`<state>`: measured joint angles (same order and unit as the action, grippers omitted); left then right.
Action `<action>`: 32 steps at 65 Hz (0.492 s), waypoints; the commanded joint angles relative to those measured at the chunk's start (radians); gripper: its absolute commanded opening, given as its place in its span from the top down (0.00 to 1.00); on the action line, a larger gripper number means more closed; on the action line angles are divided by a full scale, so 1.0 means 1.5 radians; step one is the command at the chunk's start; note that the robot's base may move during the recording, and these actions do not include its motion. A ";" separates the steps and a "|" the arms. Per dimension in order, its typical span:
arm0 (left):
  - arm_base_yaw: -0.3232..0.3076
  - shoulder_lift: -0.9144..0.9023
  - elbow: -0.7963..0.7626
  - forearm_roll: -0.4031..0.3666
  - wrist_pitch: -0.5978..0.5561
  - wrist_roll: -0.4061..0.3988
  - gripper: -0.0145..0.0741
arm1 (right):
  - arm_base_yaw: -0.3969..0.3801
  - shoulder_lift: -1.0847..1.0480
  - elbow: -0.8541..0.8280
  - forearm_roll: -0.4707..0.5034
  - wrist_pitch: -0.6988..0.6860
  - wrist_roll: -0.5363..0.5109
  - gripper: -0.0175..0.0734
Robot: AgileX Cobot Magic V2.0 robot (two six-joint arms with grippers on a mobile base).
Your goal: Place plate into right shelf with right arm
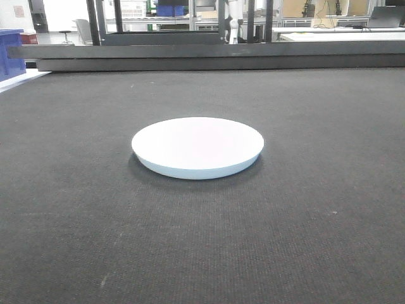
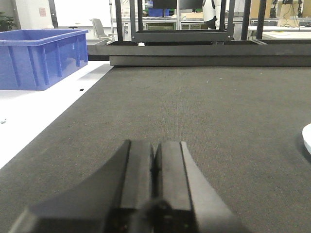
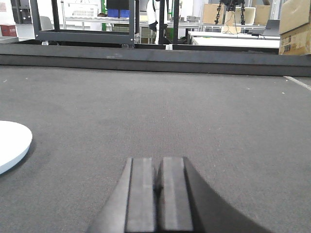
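Note:
A plain white round plate (image 1: 197,145) lies flat in the middle of the dark mat (image 1: 76,209). Its edge shows at the right border of the left wrist view as the plate (image 2: 307,138), and at the left border of the right wrist view as the plate (image 3: 11,143). My right gripper (image 3: 159,160) is shut with nothing in it, low over the mat, to the right of the plate and apart from it. My left gripper (image 2: 155,143) is also shut and empty, left of the plate. The right shelf is out of view.
A blue plastic bin (image 2: 41,56) stands on a white surface at the left, beyond the mat's edge. A low dark rail (image 1: 215,57) runs along the mat's far side, with black frames and desks behind it. Cardboard boxes (image 3: 294,26) sit far right.

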<state>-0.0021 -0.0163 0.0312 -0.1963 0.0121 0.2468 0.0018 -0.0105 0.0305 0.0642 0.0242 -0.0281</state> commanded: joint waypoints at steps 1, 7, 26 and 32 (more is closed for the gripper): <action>-0.005 -0.007 0.007 -0.001 -0.058 -0.002 0.89 | -0.001 -0.009 -0.005 0.001 -0.058 -0.005 0.75; -0.005 -0.007 0.007 -0.001 -0.058 -0.002 0.89 | -0.001 -0.009 -0.005 0.001 -0.058 -0.005 0.75; -0.005 -0.007 0.007 -0.001 -0.058 -0.002 0.89 | -0.001 -0.009 -0.005 0.001 -0.058 -0.005 0.75; -0.005 -0.007 0.007 -0.001 -0.058 -0.002 0.89 | -0.001 -0.009 -0.005 0.001 -0.061 -0.005 0.75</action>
<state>-0.0021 -0.0163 0.0312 -0.1963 0.0121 0.2468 0.0018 -0.0105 0.0305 0.0642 0.0242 -0.0281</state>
